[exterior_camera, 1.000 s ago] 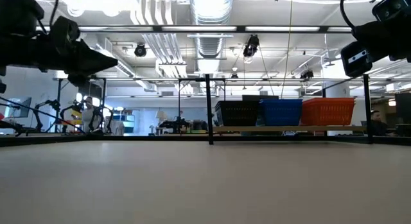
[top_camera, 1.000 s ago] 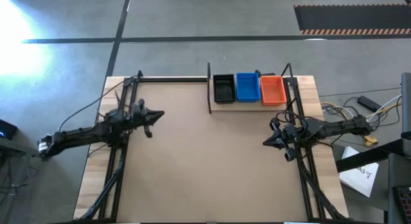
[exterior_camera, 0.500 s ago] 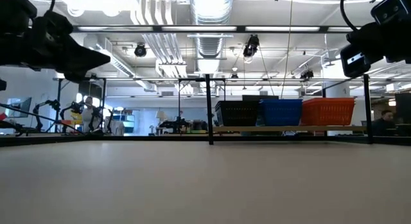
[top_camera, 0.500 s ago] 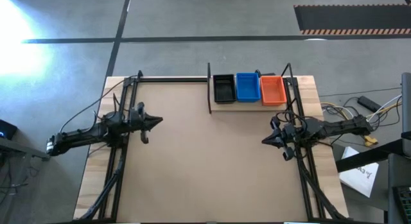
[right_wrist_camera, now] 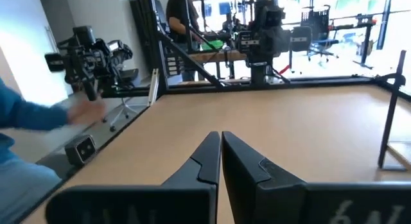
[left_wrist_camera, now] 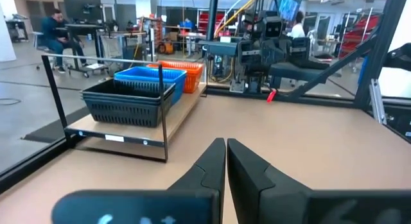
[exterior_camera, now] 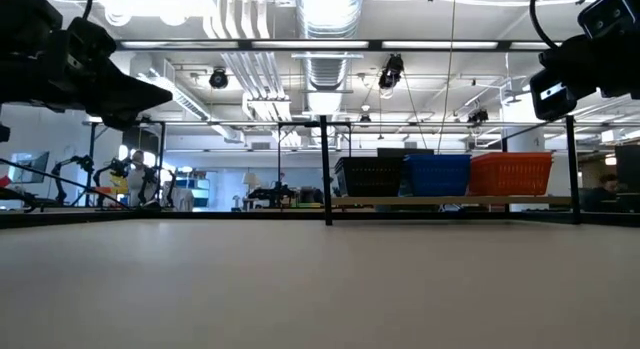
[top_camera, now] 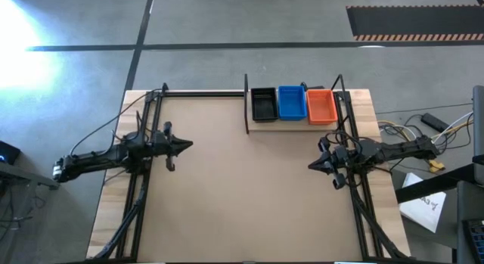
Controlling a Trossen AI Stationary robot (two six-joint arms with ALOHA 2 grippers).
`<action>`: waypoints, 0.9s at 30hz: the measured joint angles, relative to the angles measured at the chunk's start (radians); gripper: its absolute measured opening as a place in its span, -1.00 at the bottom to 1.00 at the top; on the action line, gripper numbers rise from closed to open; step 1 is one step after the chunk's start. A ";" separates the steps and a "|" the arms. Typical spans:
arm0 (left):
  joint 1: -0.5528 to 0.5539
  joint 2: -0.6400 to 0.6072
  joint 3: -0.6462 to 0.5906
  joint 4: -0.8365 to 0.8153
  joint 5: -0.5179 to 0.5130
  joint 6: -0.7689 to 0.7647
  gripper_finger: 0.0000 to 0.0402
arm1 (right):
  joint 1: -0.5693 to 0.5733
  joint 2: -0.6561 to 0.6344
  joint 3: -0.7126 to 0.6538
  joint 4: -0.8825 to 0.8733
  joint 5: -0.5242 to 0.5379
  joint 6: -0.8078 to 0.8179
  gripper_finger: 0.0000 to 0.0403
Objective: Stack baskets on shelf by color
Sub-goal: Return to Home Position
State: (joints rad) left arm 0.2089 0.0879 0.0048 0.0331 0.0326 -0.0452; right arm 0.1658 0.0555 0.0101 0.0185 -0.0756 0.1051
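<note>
Near half of the desk (top_camera: 242, 207): only bare brown board is seen.

Mid-desk: both arms are held above the board, one per side, tips aimed at each other across the middle, well apart.
- The left claw (top_camera: 187, 145) is placed over the left part of the desk. In the left wrist view its fingers (left_wrist_camera: 212, 163) are seen pressed together, tip to tip.
- The right claw (top_camera: 311, 166) is placed over the right part, slightly nearer the front edge than the left one. Its fingers (right_wrist_camera: 207, 156) are likewise seen pressed together in the right wrist view.
- In the low view both are seen clear of the surface, high at the picture's sides.

Far right corner of the desk: the shelf (top_camera: 286, 125) is located here, a pale plank inside black rods and posts. Three stacks are set on it in one row, sides touching.
- The black baskets (top_camera: 263, 104) are found at the end toward the desk's middle.
- The blue baskets (top_camera: 291, 102) are placed between the other two.
- The orange baskets (top_camera: 321, 107) are found at the outer end, just beside the posts.
- Tops are seen roughly level in the low view. Layered rims are visible on the black stack in the left wrist view. The count per stack cannot be told.

Beyond the desk: a seated person (left_wrist_camera: 54, 28) is seen far behind the shelf. A blurred blue sleeve (right_wrist_camera: 29, 115) is caught off the desk's side in the right wrist view.
</note>
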 joint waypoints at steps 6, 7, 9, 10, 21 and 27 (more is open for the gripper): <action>0.000 0.028 0.000 0.007 0.000 0.000 -1.00 | 0.000 -0.001 0.000 0.047 0.132 0.008 -0.96; 0.000 0.033 0.000 0.009 0.000 0.000 -1.00 | -0.001 -0.001 0.000 0.060 0.154 0.001 -0.96; 0.000 0.042 0.000 0.009 0.000 0.000 -1.00 | -0.001 -0.001 0.000 0.063 0.160 -0.040 -0.96; 0.000 0.047 0.000 0.010 -0.001 0.000 -1.00 | -0.001 -0.001 0.000 0.056 0.163 -0.074 -0.96; 0.000 0.066 0.000 0.218 0.039 -0.699 -1.00 | 0.000 0.000 0.008 -0.001 0.162 -0.169 -0.96; 0.000 0.062 0.000 0.292 0.040 -0.912 -1.00 | 0.000 0.000 0.010 0.002 0.164 -0.167 -0.96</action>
State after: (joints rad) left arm 0.2092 0.1496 0.0044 0.3247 0.0727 -0.9576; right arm 0.1654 0.0555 0.0196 0.0204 0.0882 -0.0622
